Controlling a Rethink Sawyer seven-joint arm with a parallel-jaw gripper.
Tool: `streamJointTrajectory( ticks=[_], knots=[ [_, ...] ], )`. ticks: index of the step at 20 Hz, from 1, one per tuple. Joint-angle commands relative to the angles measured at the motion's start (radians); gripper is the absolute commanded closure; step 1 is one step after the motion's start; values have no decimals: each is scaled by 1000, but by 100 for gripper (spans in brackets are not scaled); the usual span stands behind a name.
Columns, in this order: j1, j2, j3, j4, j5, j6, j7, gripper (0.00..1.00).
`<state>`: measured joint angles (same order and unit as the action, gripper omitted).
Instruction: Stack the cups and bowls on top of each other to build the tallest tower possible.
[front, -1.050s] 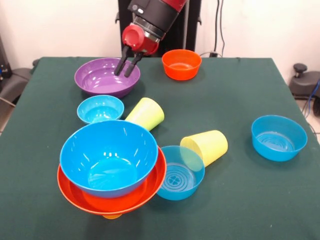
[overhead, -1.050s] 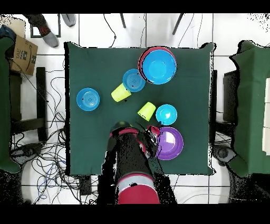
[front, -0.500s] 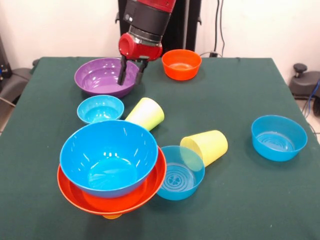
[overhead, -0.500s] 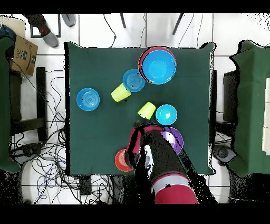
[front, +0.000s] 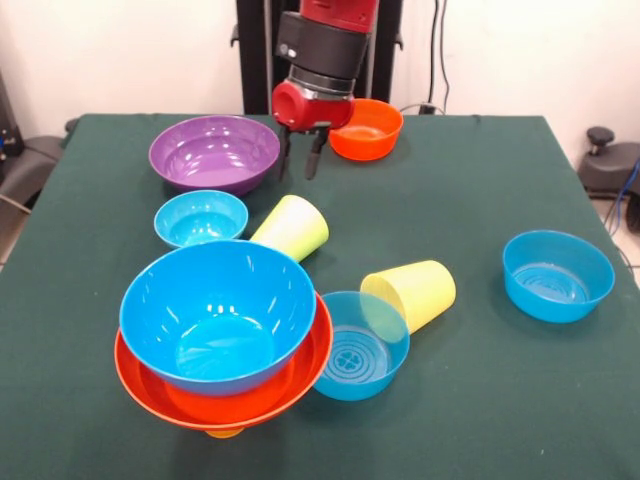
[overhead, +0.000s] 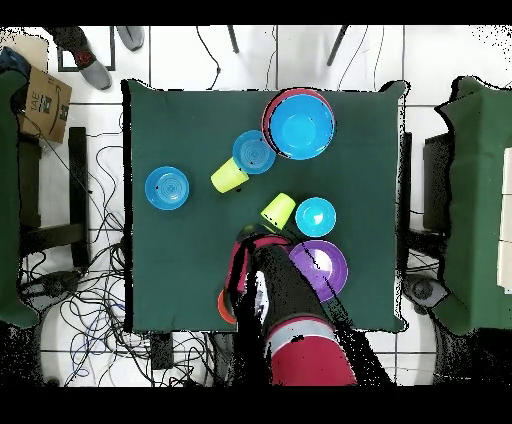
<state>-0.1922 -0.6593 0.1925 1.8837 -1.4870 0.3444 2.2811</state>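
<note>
My gripper (front: 300, 161) hangs open and empty just above the cloth, in the gap between the large purple bowl (front: 213, 152) and the small orange bowl (front: 365, 128). In front of it a lime green cup (front: 292, 228) lies on its side beside a small blue bowl (front: 200, 217). The tower stands near the front: a big blue bowl (front: 217, 313) nested in a wider orange bowl (front: 225, 402) over an orange cup (front: 224, 432). A pale yellow cup (front: 410, 293) lies tipped against a medium blue bowl (front: 355, 345). From overhead the arm covers part of the small orange bowl (overhead: 224, 306).
Another medium blue bowl (front: 557, 275) sits alone at the right side of the green tablecloth (front: 470, 190). In the overhead view a cardboard box (overhead: 44, 102) and loose cables (overhead: 95, 300) lie on the floor beside the table.
The gripper has swung from over the purple bowl's rim to the right, into the gap beside the small orange bowl. No bowl or cup has shifted.
</note>
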Motion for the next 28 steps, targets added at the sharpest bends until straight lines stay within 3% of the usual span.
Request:
streamJointTrajectory(
  ticks=[1, 3, 11, 16, 19, 23, 25, 28],
  knots=[
    [36, 43, 91, -64, 39, -78, 16, 0],
    [59, 56, 75, -79, 17, -84, 51, 0],
    [182, 144, -7, -177, -226, -85, 334, 0],
    [210, 190, 24, -175, -446, 65, 517, 0],
    [203, 208, 46, -168, -527, 134, 558, 0],
    [210, 229, 16, -189, -530, 189, 500, 0],
    [219, 239, -10, -206, -498, 200, 438, 0],
    [233, 252, -63, -248, -371, 210, 250, 0]
  ],
)
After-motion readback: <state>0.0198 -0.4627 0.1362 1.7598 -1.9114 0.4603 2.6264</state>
